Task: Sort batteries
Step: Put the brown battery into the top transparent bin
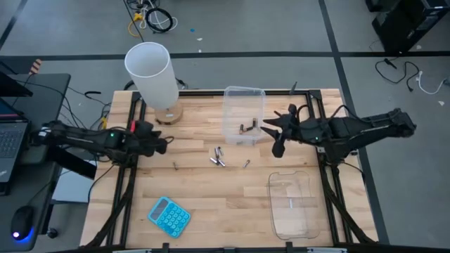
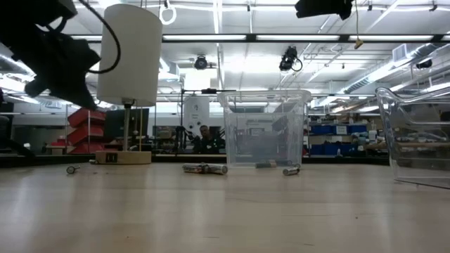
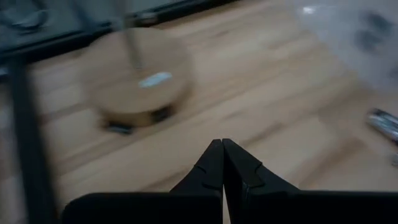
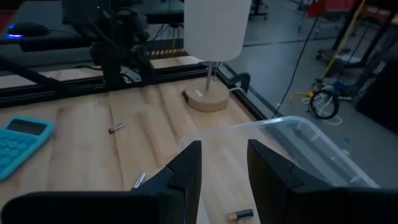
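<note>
Blurred lamp base (image 3: 138, 84), battery (image 3: 384, 122) cut off

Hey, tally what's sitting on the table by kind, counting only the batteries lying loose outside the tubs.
Clear tubs: 2
Blue calculator: 1
Lamp: 1
Loose batteries: 6, as far as shows
Total: 10

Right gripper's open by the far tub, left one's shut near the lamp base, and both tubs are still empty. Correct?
Not quite. The far tub already holds dark batteries, but the near tub looks empty, as the high view shows. Right gripper open and left gripper shut are correct.
</note>
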`<state>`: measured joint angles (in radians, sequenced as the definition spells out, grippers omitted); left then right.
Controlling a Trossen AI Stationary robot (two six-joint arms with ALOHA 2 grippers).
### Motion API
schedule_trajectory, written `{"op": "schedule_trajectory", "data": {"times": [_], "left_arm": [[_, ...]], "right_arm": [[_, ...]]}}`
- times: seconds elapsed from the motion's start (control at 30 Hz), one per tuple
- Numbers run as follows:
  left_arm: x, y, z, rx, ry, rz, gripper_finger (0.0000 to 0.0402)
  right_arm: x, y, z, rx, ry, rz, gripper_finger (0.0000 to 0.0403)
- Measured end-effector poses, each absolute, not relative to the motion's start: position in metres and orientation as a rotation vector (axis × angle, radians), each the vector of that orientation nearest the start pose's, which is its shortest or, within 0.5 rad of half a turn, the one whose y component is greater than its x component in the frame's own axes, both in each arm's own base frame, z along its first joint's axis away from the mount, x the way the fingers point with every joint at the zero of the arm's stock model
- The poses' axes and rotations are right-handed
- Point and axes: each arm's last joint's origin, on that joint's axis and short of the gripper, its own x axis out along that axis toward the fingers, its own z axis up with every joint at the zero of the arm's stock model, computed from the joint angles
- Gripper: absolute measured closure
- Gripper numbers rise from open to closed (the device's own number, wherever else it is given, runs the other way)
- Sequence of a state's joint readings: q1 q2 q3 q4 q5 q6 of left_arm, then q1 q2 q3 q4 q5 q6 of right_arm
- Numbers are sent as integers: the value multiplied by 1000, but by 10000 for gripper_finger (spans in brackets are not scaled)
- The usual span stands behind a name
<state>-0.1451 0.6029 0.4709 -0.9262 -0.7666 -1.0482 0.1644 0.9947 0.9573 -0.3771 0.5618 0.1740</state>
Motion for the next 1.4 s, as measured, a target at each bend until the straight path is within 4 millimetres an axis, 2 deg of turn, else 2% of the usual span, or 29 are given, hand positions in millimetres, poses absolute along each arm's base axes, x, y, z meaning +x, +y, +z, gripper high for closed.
{"op": "schedule_trajectory", "data": {"times": [0.1,0.27,0.63,0.77,1.1,1.4], "left_arm": [[89,13,202,-493,558,1068,401],[89,21,200,-500,506,1194,401],[90,40,151,-553,508,1387,401],[93,46,150,-506,464,1397,401],[86,65,149,-536,524,1485,401],[99,92,148,-531,508,1467,401]], "right_arm": [[208,15,338,23,361,-409,288],[209,13,338,27,369,-383,288],[209,14,337,10,386,-340,288],[209,12,336,23,402,-306,288],[208,8,334,12,428,-321,288],[208,8,334,8,430,-322,288]]}}
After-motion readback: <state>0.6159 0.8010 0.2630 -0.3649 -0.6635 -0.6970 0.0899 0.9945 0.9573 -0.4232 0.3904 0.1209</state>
